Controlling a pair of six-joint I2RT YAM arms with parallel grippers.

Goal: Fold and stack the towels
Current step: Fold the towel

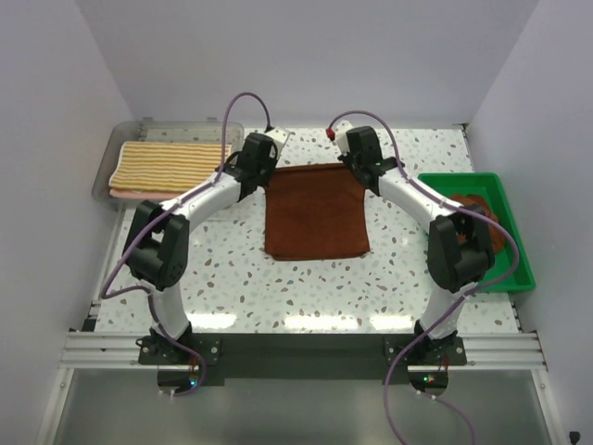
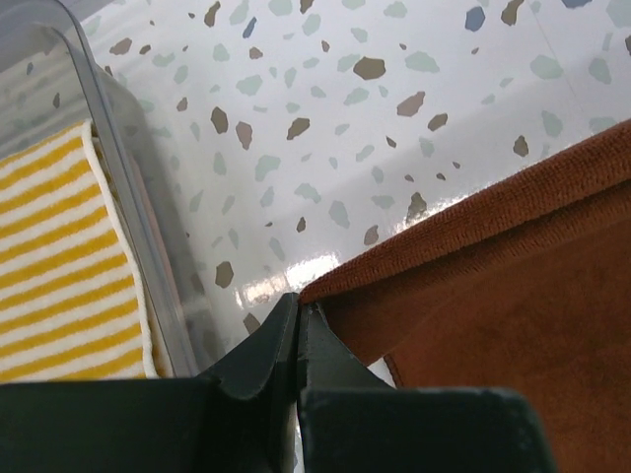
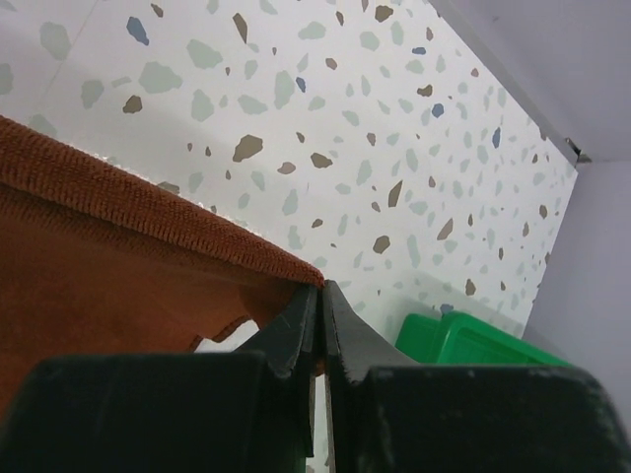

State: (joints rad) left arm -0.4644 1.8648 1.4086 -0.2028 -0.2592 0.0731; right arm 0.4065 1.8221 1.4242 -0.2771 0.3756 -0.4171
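A rust-brown towel (image 1: pixel 315 211) lies in the middle of the table, with its far edge lifted. My left gripper (image 2: pixel 299 301) is shut on the towel's far left corner (image 2: pixel 493 276). My right gripper (image 3: pixel 322 288) is shut on the far right corner (image 3: pixel 118 266). From above, the left gripper (image 1: pixel 271 170) and the right gripper (image 1: pixel 351 164) sit at those two corners. A folded yellow-and-white striped towel (image 1: pixel 171 167) lies in the clear bin, with a pinkish edge under it. Another brown towel (image 1: pixel 489 215) lies crumpled in the green tray, partly behind my right arm.
The clear grey bin (image 1: pixel 109 158) stands at the far left, and its wall (image 2: pixel 118 168) is close beside my left gripper. The green tray (image 1: pixel 482 181) stands at the right edge, and a corner of the green tray (image 3: pixel 463 340) shows near my right gripper. White walls close in the table.
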